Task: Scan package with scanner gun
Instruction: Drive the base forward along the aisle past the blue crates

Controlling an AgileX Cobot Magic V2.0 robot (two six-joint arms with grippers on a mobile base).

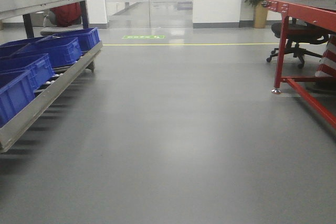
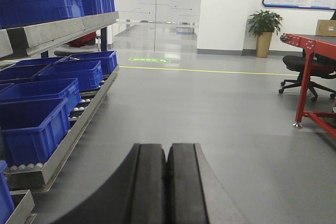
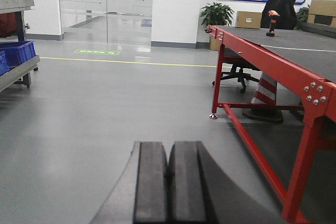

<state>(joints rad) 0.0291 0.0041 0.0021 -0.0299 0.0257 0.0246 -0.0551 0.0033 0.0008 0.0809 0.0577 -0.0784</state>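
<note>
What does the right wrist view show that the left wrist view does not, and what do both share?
Only the right wrist view: the scanner gun, upright on the red table, and the shut right gripper. Only the left wrist view: the shut left gripper. Both: the red table, potted plant, yellow floor line and blue crates.

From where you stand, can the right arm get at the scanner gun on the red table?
Probably not. The scanner gun stands far back on the red table, well beyond the right gripper, which is shut, with open floor between. Driving closer first looks necessary.
</note>
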